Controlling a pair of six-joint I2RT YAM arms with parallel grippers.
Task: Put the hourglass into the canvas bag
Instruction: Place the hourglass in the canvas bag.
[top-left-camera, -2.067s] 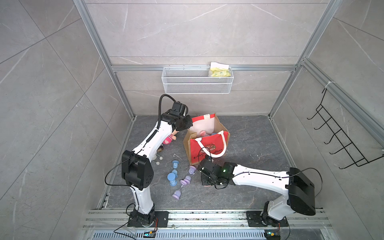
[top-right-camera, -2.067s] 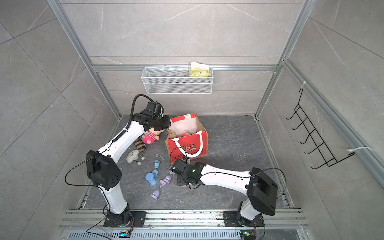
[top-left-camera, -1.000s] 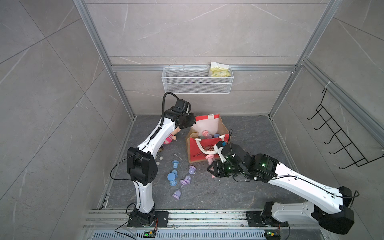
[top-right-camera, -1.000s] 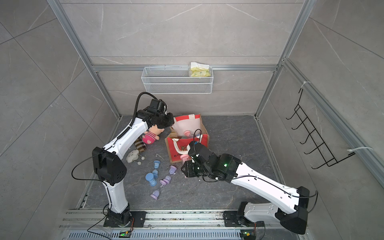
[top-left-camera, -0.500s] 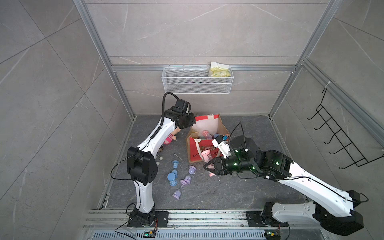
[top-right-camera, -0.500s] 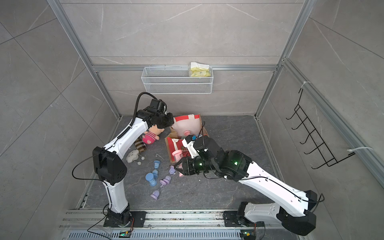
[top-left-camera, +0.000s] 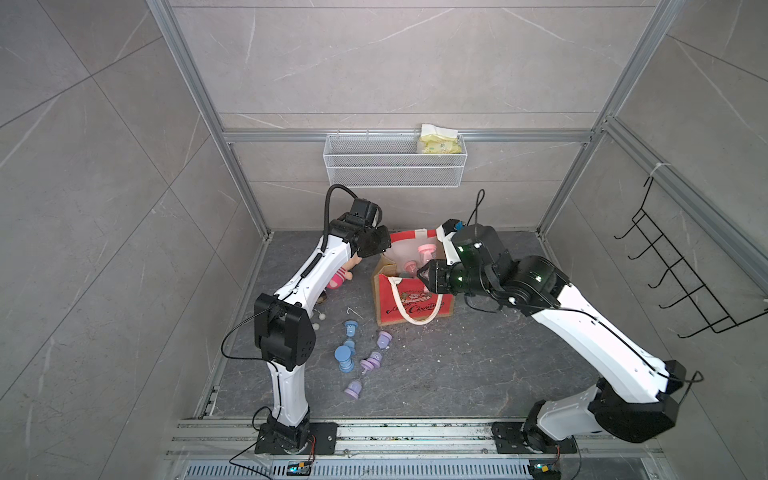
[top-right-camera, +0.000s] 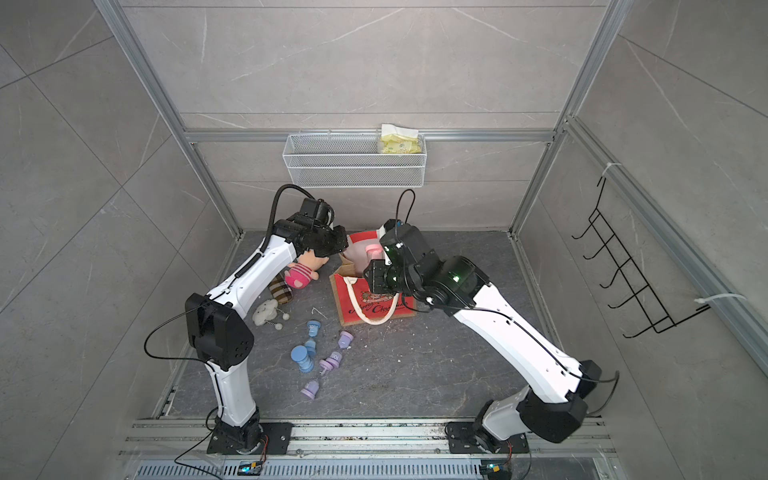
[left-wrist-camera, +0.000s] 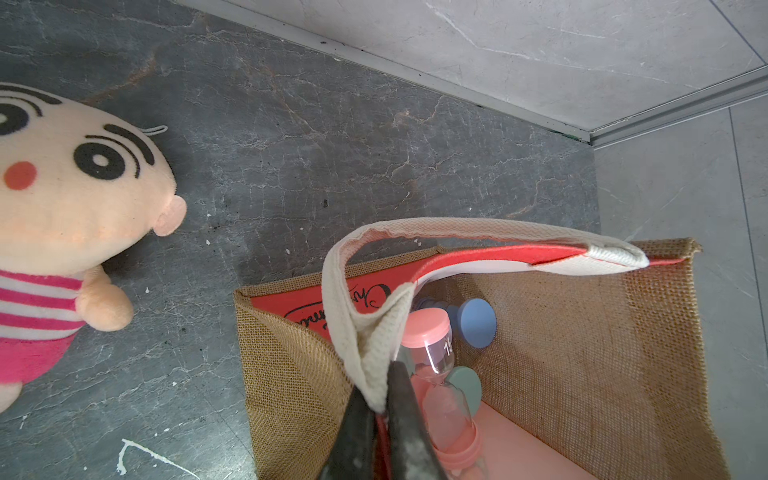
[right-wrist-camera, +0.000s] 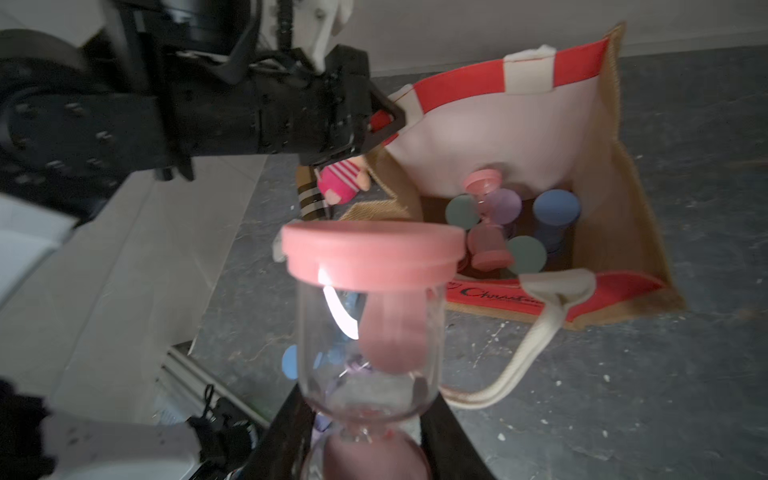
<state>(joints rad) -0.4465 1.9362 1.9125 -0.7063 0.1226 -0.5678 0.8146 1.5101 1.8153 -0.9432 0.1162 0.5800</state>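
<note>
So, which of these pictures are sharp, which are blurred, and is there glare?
Right wrist view: the pink hourglass near the lens is soft, with a white glare streak on its glass; the canvas bag behind is also slightly blurred. Left wrist view: sharp on the bag handle and plush doll. Both top views: sharp, evenly lit.

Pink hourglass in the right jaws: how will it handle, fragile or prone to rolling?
Probably fragile: the pink hourglass has clear, glass-like bulbs joined by a thin neck. Laid down, it would likely roll on its round caps. The smooth bulbs look slippery.
</note>
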